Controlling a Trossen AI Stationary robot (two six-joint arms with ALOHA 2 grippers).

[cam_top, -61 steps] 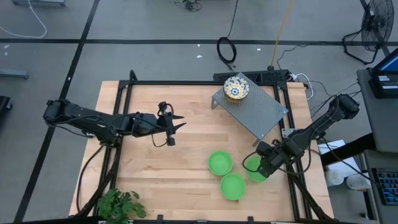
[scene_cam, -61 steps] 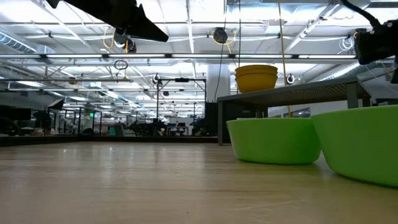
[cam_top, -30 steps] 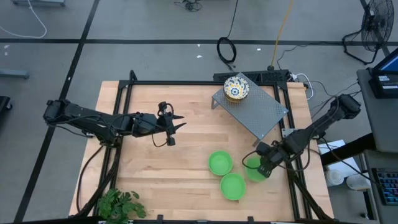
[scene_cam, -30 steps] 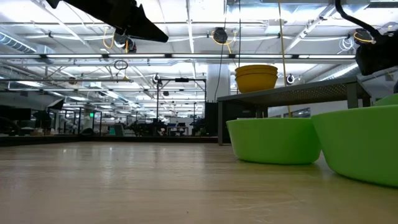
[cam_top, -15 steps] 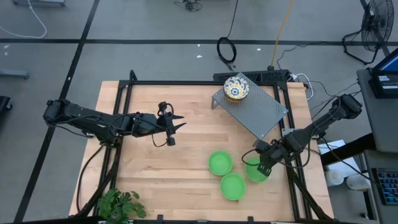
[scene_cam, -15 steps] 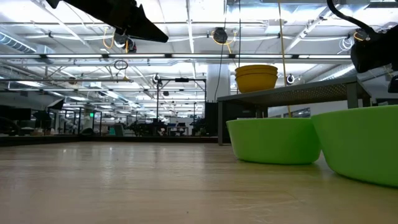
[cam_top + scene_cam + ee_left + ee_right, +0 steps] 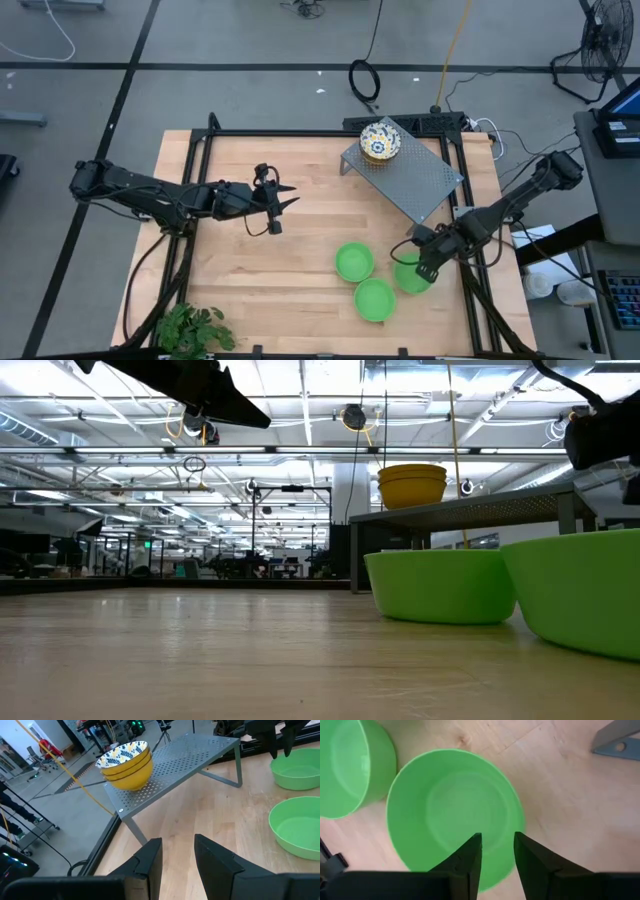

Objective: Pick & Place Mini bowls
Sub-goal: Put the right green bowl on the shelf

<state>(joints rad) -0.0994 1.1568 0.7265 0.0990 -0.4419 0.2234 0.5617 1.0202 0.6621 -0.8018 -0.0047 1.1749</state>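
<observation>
Three green mini bowls stand on their bases on the wooden table: one [image 7: 354, 262], one [image 7: 375, 299], and one [image 7: 408, 274] at the right. My right gripper [image 7: 423, 267] points steeply down just above the near rim of that right bowl [image 7: 455, 815], open [image 7: 497, 842], touching nothing that I can see. Yellow floral mini bowls [image 7: 380, 141] sit stacked on the far end of the grey perforated rack [image 7: 420, 180]. My left gripper [image 7: 291, 198] hangs open [image 7: 177, 845] above the table's middle, facing the rack, with nothing between its fingers.
The rack [image 7: 470, 508] stands on thin legs at the far right. Black frame rails [image 7: 300, 133] run along the table's edges. A green plant [image 7: 190, 330] sits at the near left corner. Bare wood [image 7: 250, 270] lies left of the green bowls.
My right gripper has stayed a little above the right green bowl, which stays where it was on the table.
</observation>
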